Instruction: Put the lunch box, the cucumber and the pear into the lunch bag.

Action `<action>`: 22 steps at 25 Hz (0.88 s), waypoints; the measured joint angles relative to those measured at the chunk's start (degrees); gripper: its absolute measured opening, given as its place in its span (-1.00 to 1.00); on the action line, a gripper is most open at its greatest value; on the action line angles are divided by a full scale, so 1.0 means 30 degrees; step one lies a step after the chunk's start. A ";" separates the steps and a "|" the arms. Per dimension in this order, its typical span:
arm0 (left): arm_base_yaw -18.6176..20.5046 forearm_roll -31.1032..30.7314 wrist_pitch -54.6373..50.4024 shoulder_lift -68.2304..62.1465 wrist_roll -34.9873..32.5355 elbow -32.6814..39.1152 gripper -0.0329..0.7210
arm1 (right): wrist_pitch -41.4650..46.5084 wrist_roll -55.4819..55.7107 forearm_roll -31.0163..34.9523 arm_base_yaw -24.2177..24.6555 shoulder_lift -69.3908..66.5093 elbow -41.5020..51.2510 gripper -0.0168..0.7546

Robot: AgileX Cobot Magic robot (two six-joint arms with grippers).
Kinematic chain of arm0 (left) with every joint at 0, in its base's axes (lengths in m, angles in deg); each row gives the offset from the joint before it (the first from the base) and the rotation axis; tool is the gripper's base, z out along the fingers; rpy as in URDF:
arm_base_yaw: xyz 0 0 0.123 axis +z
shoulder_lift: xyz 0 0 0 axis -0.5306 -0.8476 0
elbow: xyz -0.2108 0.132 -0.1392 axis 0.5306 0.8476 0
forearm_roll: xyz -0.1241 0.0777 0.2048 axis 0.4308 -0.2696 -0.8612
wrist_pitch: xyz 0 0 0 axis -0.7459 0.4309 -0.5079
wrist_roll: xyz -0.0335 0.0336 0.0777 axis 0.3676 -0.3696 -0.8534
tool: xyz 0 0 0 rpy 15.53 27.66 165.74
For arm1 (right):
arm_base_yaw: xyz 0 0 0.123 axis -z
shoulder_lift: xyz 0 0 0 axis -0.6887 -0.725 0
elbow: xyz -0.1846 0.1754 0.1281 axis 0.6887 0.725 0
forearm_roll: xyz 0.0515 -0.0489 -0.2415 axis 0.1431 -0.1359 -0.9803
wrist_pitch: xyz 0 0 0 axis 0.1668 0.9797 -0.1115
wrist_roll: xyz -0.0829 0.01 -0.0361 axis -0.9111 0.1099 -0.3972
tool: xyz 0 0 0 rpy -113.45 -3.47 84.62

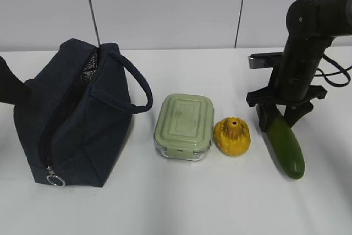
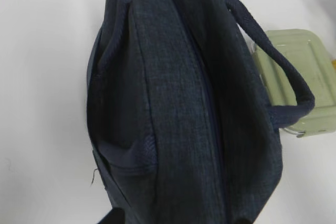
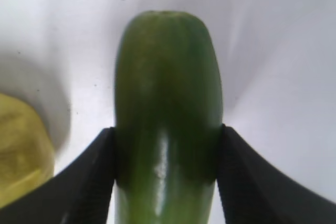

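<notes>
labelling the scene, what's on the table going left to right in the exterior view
lunch bag → lunch box → pear → cucumber, with the right gripper closed on its far end

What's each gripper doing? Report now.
Left gripper: not in view.
Right gripper: shut on the long dark green cucumber, which lies on the white table.

A bare robot test bench, likely a lab.
A plain white table (image 1: 165, 207) runs to a seamed, pale panelled wall (image 1: 165, 9) at the far side; a black robot arm (image 1: 308, 42) stands right.
</notes>
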 joint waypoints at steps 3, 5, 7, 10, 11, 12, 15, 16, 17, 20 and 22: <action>0.0000 0.0000 -0.0102 -0.0188 0.0000 -0.0034 0.09 | 0.0301 0.0000 -0.0162 0.0000 0.0489 -0.0571 0.11; 0.0000 0.0000 -0.0124 -0.0525 0.0000 -0.0034 0.07 | 0.0652 -0.0038 -0.0193 0.0000 0.0771 -0.1112 0.11; 0.0000 0.0000 -0.0124 -0.0952 0.0000 -0.0034 0.05 | 0.0953 -0.0038 -0.0193 0.0000 0.0993 -0.1645 0.11; 0.0000 0.0000 -0.0030 -0.1812 0.0000 -0.0034 0.01 | 0.1298 -0.0038 -0.0120 0.0000 0.1394 -0.2514 0.11; 0.0000 0.0000 0.0071 -0.2099 0.0000 -0.0034 -0.01 | 0.1379 -0.0038 -0.0020 0.0000 0.1587 -0.2816 0.11; 0.0000 0.0000 0.0204 -0.2483 0.0000 -0.0034 -0.10 | 0.1471 -0.0079 0.0133 0.0000 0.1750 -0.3095 0.11; 0.0000 0.0018 0.0362 -0.3215 0.0000 -0.0034 -0.61 | 0.1642 -0.0696 0.1462 -0.0012 0.2208 -0.3897 0.11; 0.0000 0.0033 0.0406 -0.3361 0.0000 -0.0034 -0.76 | 0.1640 -0.1069 0.2105 -0.0133 0.2300 -0.4203 0.11; 0.0000 0.0036 0.0459 -0.3417 0.0000 -0.0034 -0.84 | 0.1719 -0.1510 0.2842 -0.0281 0.2438 -0.4478 0.11; 0.0000 0.0054 0.0565 -0.3437 -0.0007 -0.0057 -0.94 | 0.1721 -0.3094 0.5286 -0.1068 0.2656 -0.5482 0.11; 0.0000 0.0070 0.0615 -0.3444 -0.0007 -0.0057 -0.94 | 0.1548 -0.4315 0.7172 -0.1813 0.2733 -0.6255 0.11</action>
